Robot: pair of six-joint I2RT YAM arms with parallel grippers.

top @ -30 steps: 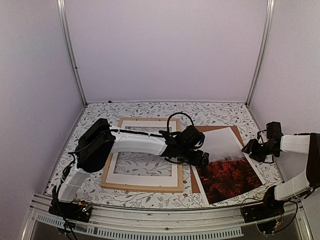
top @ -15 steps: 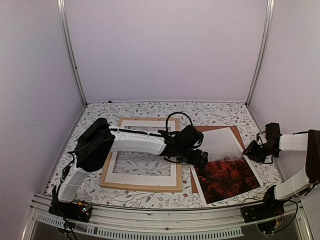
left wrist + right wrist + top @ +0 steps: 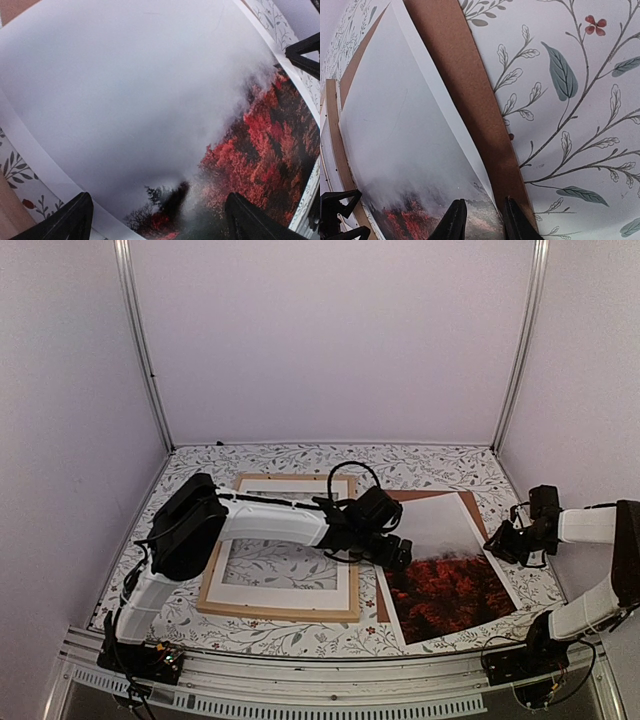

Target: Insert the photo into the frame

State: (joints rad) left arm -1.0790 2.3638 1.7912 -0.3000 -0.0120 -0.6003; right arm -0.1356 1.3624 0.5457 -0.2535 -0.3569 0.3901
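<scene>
The photo (image 3: 450,560), misty white on its far half and red foliage on its near half, lies on a brown backing board (image 3: 402,497) at the right of the table. The light-wood frame (image 3: 280,613) lies to its left, with a white mat (image 3: 345,575) inside it. My left gripper (image 3: 395,552) hovers over the photo's left edge. In the left wrist view it (image 3: 160,225) is open wide above the photo (image 3: 150,100). My right gripper (image 3: 505,540) is at the photo's right edge. There its narrow open jaws (image 3: 484,222) straddle the edge of the photo (image 3: 395,150), which curls up off the board (image 3: 470,100).
The table wears a floral-patterned cloth (image 3: 430,465) and is boxed in by lilac walls with metal posts (image 3: 140,350). A metal rail (image 3: 300,675) runs along the near edge. The left arm (image 3: 270,525) stretches across the frame.
The right gripper's jaws have narrowed around the photo's right edge. The left gripper and the photo have shifted slightly left and away from the near edge.
</scene>
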